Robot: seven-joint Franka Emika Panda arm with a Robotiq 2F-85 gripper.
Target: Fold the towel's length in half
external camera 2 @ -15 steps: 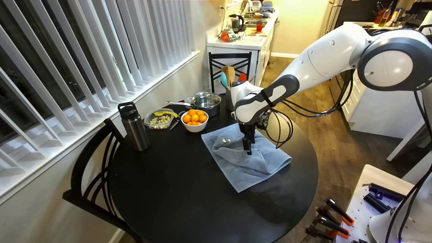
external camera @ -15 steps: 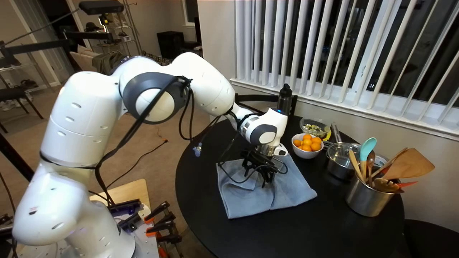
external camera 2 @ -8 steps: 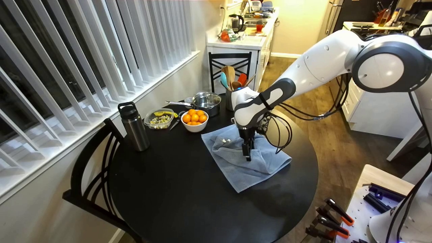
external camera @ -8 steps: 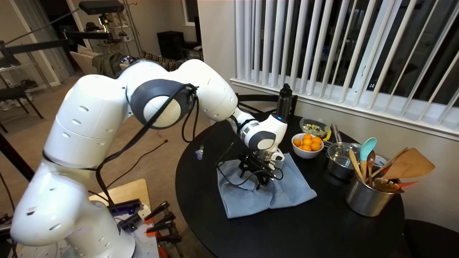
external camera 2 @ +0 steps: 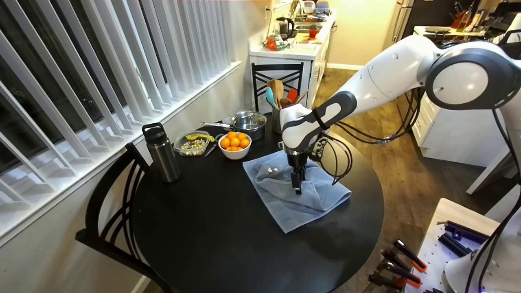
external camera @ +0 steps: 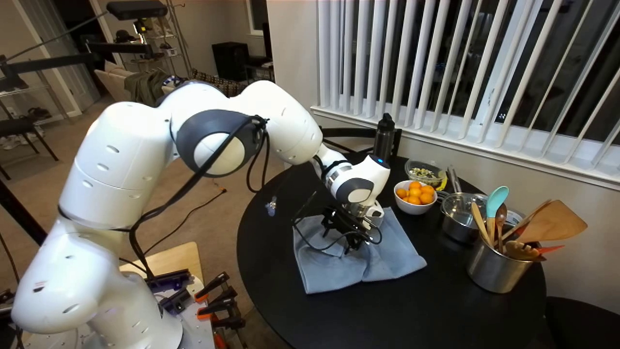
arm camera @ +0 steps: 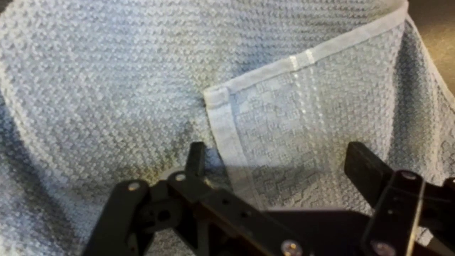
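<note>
While poised over rumpled towel [arm camera: 89, 89], has hand [arm camera: 276, 152] spread apart, astride hem [arm camera: 227, 142]; in an exterior view, shows bowl [external camera: 411, 209] of orange fruit [external camera: 415, 192] at hand's two o'clock.

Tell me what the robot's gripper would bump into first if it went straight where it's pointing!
The towel, most likely its folded-over corner, which shows between the open fingers. I can't tell how close they are, or whether they touch it.

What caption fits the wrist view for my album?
Open tool over the towel, one hemmed corner folded across it.
</note>
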